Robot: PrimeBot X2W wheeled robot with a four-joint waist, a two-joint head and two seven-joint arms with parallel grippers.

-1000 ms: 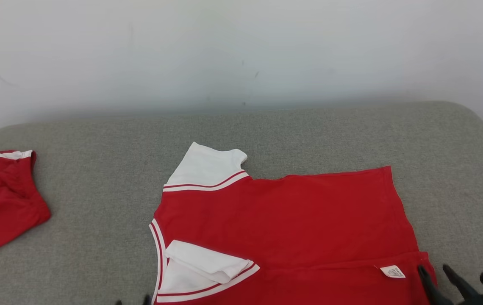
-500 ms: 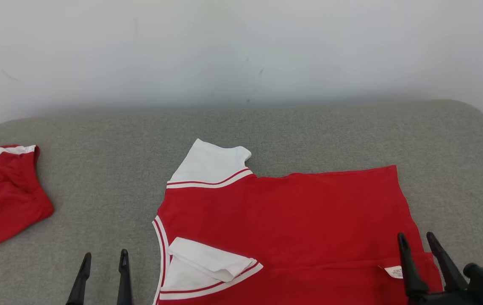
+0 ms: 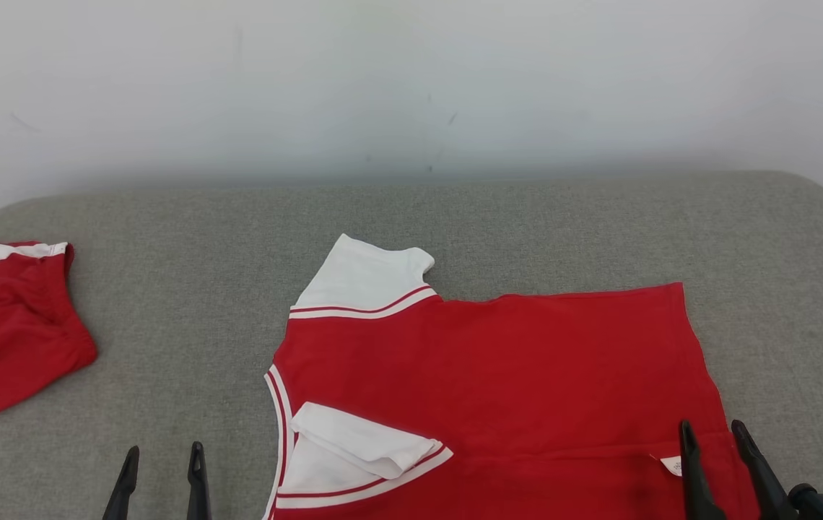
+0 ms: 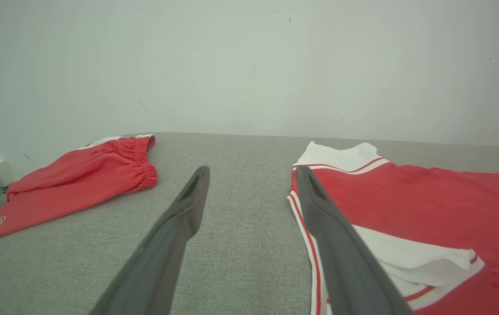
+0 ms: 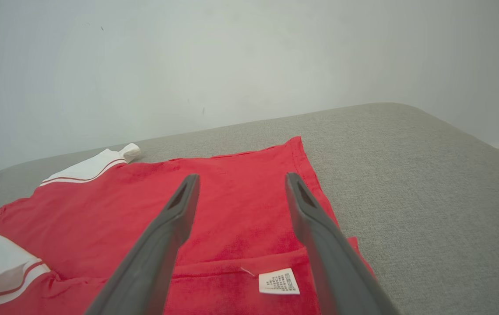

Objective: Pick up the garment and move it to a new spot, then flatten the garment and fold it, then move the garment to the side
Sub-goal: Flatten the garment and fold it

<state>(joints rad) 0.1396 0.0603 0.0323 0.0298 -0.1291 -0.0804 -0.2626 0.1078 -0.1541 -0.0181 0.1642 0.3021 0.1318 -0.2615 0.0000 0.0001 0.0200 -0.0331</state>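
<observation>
A grey pad (image 3: 188, 289) spreads wide before a plain pale wall (image 3: 411, 87). At the pad's far left edge lie red shorts (image 3: 7, 325) with a white band and a gathered waist, rumpled and partly cut off from the head view. Near the pad's front edge, left of centre, the left gripper (image 3: 164, 449) is over bare grey fabric, its two dark fingers spread apart and holding nothing. Just right of it, across the pad's middle and right half, lies the shirt (image 3: 498, 375): red, spread mostly flat, its striped neck edge towards the pad's left and its hem towards the pad's right. One white sleeve (image 3: 364, 278) points to the back of the pad. The other white sleeve (image 3: 354, 448) is folded in over the red body. A strip along the shirt's front edge is turned over, showing a small white label (image 3: 671, 466). At the pad's front right, the right gripper (image 3: 712, 430) is over the shirt's hem corner, fingers spread wide and empty, the label just left of it. Whether its tips touch the cloth is unclear.
</observation>
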